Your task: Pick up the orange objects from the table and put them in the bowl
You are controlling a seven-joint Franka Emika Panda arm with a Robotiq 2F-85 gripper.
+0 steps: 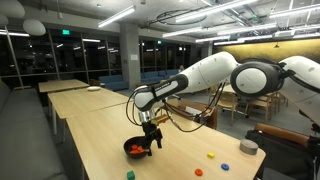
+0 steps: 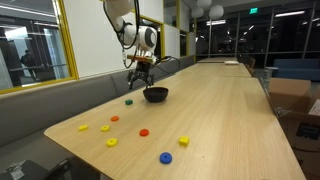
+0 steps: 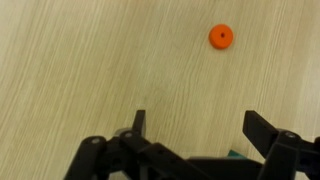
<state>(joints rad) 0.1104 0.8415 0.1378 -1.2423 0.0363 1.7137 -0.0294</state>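
Observation:
The black bowl stands on the pale wood table, with something orange showing inside it in an exterior view. My gripper hangs close above the table beside the bowl, open and empty. In the wrist view the gripper has its fingers spread wide over bare wood, with one orange piece lying ahead of them. More orange pieces lie further along the table, away from the bowl.
A green piece lies near the bowl. Several yellow pieces and one blue piece are scattered on the table. A grey cup-like container stands near the table edge. A bench runs along the wall side.

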